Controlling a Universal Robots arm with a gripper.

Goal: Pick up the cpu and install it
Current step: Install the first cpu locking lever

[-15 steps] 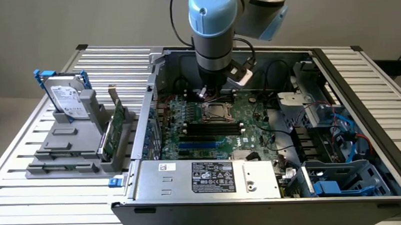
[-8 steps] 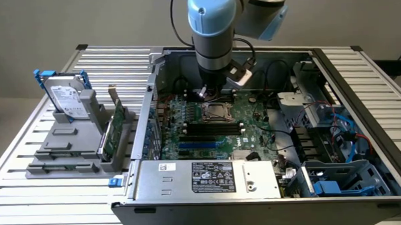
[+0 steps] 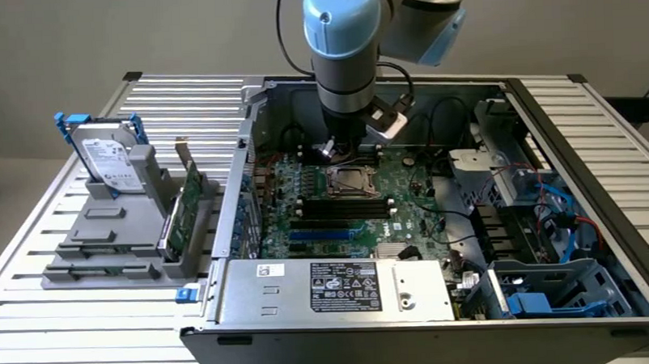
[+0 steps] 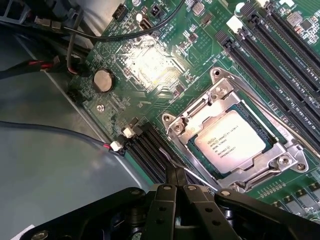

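Exterior view, left to right. On the slatted worktop (image 3: 49, 337): grey fixture (image 3: 116, 238) carrying a hard drive (image 3: 107, 161) in blue brackets, upright, and a green card (image 3: 187, 205) standing on edge beside it. Both apart from the arm, no contact.

Centre: open computer case (image 3: 437, 307), motherboard (image 3: 337, 214) exposed. Arm reaching down into the case; claw (image 3: 343, 153) low over the board, just behind the socket (image 3: 354, 181).

Right of case: drive cage and blue cables (image 3: 558, 202), not involved.

Wrist view. Cpu (image 4: 229, 142) lying flat inside the socket (image 4: 235, 135), silver lid up, printed text legible, sides parallel to the socket sides as far as can be judged. Metal frame (image 4: 187, 122) surrounding the chip; retention lever (image 4: 180, 165) running alongside the socket edge. Claw (image 4: 176, 192) closed, fingers together, nothing between them, beside the socket near the lever and not touching the chip.

Assessment: pick-up and placement judged complete, chip in its seat and released. Clamped or merely laid in: not determinable from the frame's position. Exact seating on the pins hidden beneath the chip.
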